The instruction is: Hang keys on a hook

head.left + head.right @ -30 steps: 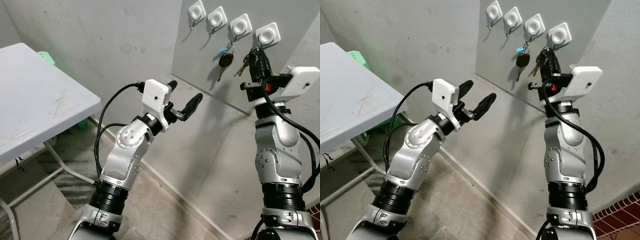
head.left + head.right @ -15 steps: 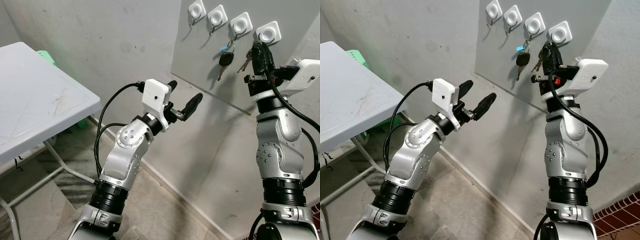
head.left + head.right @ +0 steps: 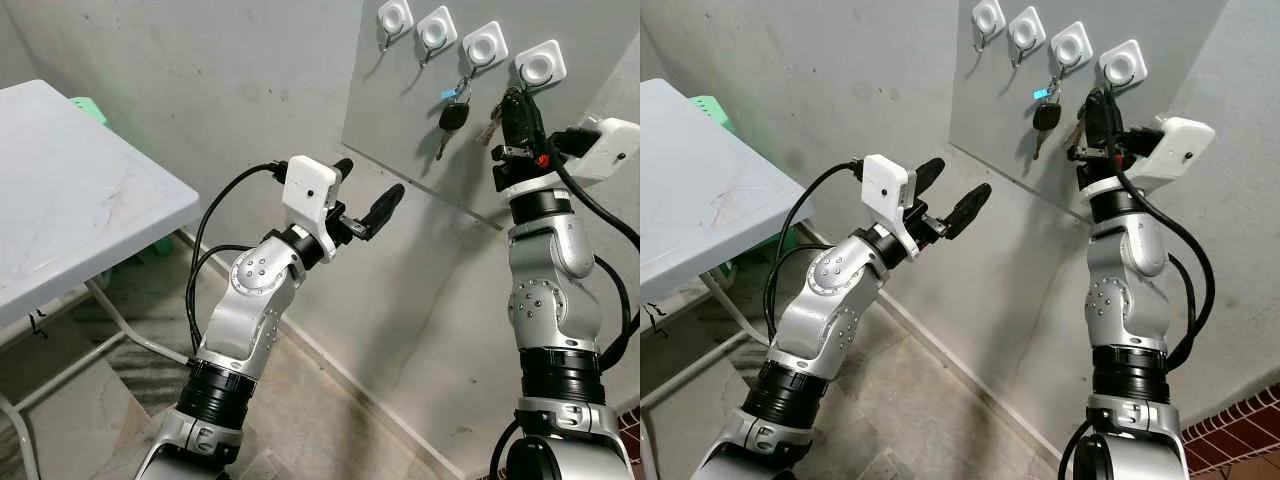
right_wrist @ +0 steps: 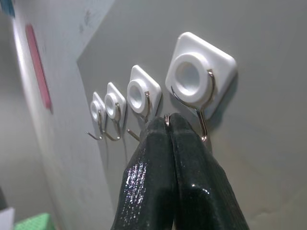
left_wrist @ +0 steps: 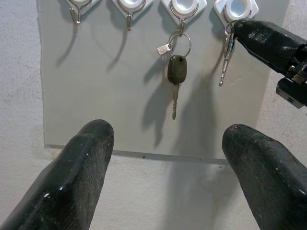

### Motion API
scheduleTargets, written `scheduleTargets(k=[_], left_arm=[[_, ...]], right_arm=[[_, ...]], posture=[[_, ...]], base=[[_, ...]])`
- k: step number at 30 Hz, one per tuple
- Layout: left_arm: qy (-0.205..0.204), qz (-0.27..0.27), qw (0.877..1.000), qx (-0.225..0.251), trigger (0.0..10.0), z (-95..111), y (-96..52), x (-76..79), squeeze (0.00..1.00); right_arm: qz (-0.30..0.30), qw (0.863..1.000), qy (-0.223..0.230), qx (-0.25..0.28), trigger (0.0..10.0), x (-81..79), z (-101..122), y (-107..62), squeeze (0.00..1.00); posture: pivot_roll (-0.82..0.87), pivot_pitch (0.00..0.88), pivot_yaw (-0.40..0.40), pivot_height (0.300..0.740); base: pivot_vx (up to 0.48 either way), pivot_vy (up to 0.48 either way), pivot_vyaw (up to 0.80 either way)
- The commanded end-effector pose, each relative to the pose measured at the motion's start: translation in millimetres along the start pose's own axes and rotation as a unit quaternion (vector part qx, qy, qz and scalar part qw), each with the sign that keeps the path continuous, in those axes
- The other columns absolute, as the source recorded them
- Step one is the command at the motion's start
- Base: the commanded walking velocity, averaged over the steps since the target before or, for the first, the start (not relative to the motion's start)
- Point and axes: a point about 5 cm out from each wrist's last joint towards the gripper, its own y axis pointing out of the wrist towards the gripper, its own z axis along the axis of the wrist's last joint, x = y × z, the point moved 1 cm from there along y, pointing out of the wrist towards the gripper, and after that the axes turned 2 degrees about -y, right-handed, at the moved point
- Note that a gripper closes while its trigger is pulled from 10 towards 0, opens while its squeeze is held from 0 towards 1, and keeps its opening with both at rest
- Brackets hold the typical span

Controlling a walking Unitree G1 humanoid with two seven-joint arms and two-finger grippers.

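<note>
The right gripper [image 4: 168, 125] has its black fingers pressed together on a thin metal key ring [image 4: 166, 118], held right at the wire tip of the rightmost hook [image 3: 538, 68] in the upper right of the frame. The small keys [image 5: 225, 62] dangle below the fingertips against the smooth grey panel [image 3: 400, 120]. A black-headed car key [image 3: 451, 118] hangs from the neighbouring hook [image 3: 484, 47]. The left gripper [image 3: 368, 193] hovers mid-frame, fingers spread wide, holding nothing

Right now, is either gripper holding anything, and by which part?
The right gripper pinches the metal key ring of a silver key at its top, just under the rightmost white square wall hook. The left gripper is open and holds nothing.
</note>
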Motion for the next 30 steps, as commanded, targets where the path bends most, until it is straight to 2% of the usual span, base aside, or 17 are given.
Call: scheduleTargets(k=[1,2,9,15,23,30], left_arm=[[0.002,-0.002,1.000,0.004,10.0,4,-0.2,1.9,0.00],[0.002,-0.002,1.000,0.004,10.0,4,-0.1,1.9,0.00],[0.000,-0.002,1.000,0.005,10.0,3,0.4,2.4,0.00],[0.000,-0.001,1.000,0.005,10.0,4,0.4,1.9,0.00],[-0.002,0.001,1.000,0.004,10.0,4,0.1,1.3,0.00],[-0.001,0.000,1.000,0.005,10.0,4,0.4,1.4,0.00]], right_arm=[[-0.011,0.999,0.035,0.000,10.0,4.8,0,-2.5,0.00],[-0.009,0.998,0.056,0.003,10.0,5.1,-1,-4.6,0.00],[0.003,0.993,0.121,0.012,10.0,3.5,-3,-11.8,0.00],[0.000,0.988,0.153,0.022,10.0,5.1,-2,-13.7,0.00],[0.005,0.987,0.162,0.022,10.0,5.5,-1,-14.0,0.00],[0.050,0.984,0.169,0.019,10.0,-8.2,1,-11.8,0.00]], posture=[[-0.01,0.018,-0.060,0.740],[-0.01,0.018,-0.060,0.740],[-0.01,0.019,-0.059,0.740],[-0.01,0.024,-0.058,0.740],[-0.01,0.028,-0.058,0.740],[-0.01,0.033,-0.060,0.740]], base=[[0.000,0.000,0.00],[0.000,0.000,0.00],[0.000,0.000,0.00],[0.000,0.000,0.00],[0.000,0.000,0.00],[0.000,0.000,0.00]])
